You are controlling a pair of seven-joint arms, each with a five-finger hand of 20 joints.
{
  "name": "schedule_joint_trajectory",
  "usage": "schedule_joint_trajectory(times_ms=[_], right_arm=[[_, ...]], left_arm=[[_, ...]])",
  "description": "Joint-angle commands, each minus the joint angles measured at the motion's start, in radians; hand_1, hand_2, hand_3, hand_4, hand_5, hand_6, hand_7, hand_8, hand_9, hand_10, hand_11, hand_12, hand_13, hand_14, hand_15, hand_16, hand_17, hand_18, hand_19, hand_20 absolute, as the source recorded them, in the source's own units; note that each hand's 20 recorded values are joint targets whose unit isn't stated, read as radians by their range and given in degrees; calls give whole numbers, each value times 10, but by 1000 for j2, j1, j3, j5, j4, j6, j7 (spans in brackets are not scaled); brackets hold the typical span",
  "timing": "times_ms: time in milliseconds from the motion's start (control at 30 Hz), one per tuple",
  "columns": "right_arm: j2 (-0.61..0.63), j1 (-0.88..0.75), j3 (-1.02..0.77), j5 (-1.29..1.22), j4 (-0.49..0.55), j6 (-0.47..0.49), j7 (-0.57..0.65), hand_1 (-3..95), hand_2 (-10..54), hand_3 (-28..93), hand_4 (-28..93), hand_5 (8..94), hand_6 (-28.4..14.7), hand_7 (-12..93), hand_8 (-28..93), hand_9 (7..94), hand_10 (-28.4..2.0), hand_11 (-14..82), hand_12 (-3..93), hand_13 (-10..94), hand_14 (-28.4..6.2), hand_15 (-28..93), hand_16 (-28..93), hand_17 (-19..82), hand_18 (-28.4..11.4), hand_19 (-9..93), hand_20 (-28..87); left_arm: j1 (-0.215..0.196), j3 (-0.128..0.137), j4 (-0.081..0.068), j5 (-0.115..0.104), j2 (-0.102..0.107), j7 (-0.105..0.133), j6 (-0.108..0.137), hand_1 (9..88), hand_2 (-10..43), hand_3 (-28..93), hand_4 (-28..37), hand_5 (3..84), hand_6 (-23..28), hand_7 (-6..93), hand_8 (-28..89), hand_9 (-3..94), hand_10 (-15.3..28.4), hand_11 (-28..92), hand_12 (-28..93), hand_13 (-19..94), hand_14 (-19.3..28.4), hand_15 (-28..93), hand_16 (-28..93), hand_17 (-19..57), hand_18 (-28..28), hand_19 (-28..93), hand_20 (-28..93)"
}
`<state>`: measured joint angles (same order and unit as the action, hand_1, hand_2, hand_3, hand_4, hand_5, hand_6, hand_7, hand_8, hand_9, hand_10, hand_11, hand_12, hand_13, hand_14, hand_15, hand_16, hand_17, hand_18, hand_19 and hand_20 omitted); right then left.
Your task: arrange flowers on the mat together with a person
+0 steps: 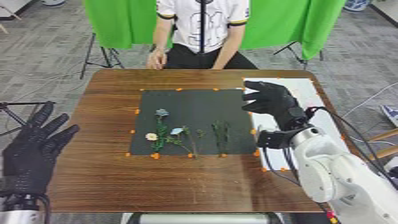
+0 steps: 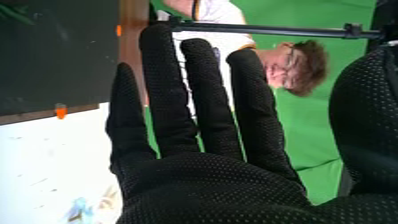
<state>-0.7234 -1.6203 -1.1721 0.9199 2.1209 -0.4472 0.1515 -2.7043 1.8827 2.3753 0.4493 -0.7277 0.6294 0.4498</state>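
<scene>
Right hand (image 1: 274, 101) and left hand (image 1: 30, 155), both open; three blooms (image 1: 162, 112) on one mat (image 1: 191, 105).

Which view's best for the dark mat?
Head view: nearly all of the mat is visible, with flowers lying on it. The right wrist view shows one corner of it.

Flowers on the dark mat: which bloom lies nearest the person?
The darker blue bloom; the cream bloom and the pale blue bloom lie nearer the robot.
</scene>
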Motion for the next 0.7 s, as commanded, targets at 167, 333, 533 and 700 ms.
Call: schedule_joint_trajectory(times_ms=[167,333,533,700], right_arm=[[-4,6,-34,1,0,12,0,249,2,726,-261,516,9,144,-128,555,-161,149,143,471,-186,448,110,93,-256,540,143],[-9,15,-33,11,-3,13,6,249,2,726,-260,516,10,145,-128,554,-160,148,143,470,-186,445,110,93,-257,539,144],[-12,14,-33,14,-5,15,10,250,2,725,-259,516,10,146,-129,555,-159,148,143,470,-186,444,111,93,-257,538,145],[-13,11,-35,14,-5,20,12,249,1,728,-259,516,11,145,-129,555,-160,149,143,471,-187,444,112,93,-257,538,146]], left_arm=[[-20,-11,1,-13,10,1,11,188,55,763,-271,287,27,93,-82,282,135,145,132,202,209,418,-27,-99,177,366,190],[-14,-14,1,-9,9,-3,9,192,56,763,-268,288,28,94,-82,281,135,147,132,202,210,423,-30,-98,177,368,190],[-10,-22,-1,-16,11,1,14,195,56,762,-264,288,29,95,-82,281,135,149,132,203,210,428,-32,-99,178,370,190],[-21,-23,2,-24,25,20,18,197,57,763,-262,288,31,96,-83,281,136,151,132,203,212,432,-33,-98,178,372,190]])
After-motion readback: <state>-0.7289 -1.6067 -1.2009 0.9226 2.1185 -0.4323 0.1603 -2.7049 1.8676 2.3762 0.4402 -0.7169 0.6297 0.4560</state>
